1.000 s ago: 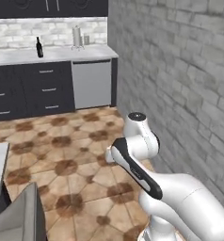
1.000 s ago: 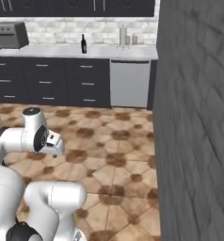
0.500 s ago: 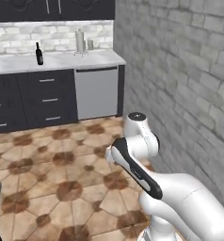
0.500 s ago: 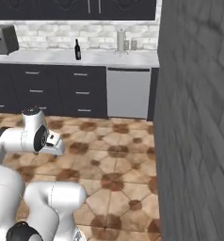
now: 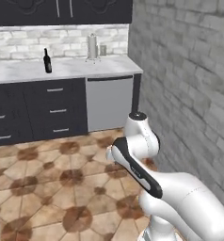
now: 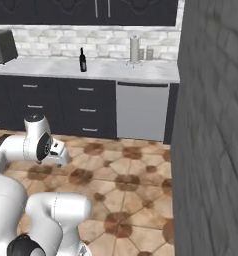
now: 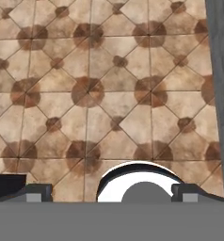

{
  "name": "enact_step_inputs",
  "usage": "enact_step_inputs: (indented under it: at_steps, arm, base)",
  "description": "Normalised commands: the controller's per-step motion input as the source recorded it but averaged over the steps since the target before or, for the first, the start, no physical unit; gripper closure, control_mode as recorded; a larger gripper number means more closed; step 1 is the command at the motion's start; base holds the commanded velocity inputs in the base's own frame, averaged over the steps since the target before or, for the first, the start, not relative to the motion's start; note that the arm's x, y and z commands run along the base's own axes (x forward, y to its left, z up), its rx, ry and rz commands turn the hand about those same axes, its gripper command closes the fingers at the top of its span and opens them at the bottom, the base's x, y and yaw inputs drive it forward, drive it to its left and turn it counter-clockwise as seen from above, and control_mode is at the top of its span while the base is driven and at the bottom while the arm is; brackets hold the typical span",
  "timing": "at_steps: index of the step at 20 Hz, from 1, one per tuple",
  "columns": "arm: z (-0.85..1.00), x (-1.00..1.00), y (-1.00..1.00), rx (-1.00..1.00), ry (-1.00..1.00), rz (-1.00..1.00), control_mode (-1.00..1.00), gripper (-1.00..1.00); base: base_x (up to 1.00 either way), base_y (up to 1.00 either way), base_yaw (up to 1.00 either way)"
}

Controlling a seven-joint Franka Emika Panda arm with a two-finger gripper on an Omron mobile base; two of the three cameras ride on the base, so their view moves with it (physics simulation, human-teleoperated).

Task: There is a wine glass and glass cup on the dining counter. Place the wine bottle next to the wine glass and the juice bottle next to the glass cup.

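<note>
Wine bottle (image 5: 47,61) stands upright on the far kitchen counter (image 5: 62,69), well apart from the arm — gripper (image 7: 111,195) spread wide, holding nothing, over floor tiles. Juice bottle unlocated; driving close, the base might clip the cabinets.

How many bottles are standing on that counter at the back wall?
1: a wine bottle, tall and dark, stands upright on the pale kitchen counter, left of the paper towel holder. It shows again in the right base view. Others may lie beyond the frame.
</note>
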Motion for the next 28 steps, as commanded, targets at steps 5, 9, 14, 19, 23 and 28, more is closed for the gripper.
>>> enact_step_inputs:
  at_steps: [5,9,14,19,23,28]
  arm:
    - [0.0,0.0,0.0,0.0,0.0,0.0,1.0,-1.0]
    - [0.0,0.0,0.0,0.0,0.0,0.0,1.0,-1.0]
    - [0.0,0.0,0.0,0.0,0.0,0.0,1.0,-1.0]
    - [0.0,0.0,0.0,0.0,0.0,0.0,1.0,-1.0]
    - [0.0,0.0,0.0,0.0,0.0,0.0,1.0,-1.0]
    - [0.0,0.0,0.0,0.0,0.0,0.0,1.0,-1.0]
  base:
    - [0.94,0.01,0.07]
    - [0.94,0.08,0.0]
    - [0.94,0.14,0.0]
    - [0.94,0.23,0.0]
    - [0.94,0.34,-0.02]
    - [0.93,0.39,0.0]
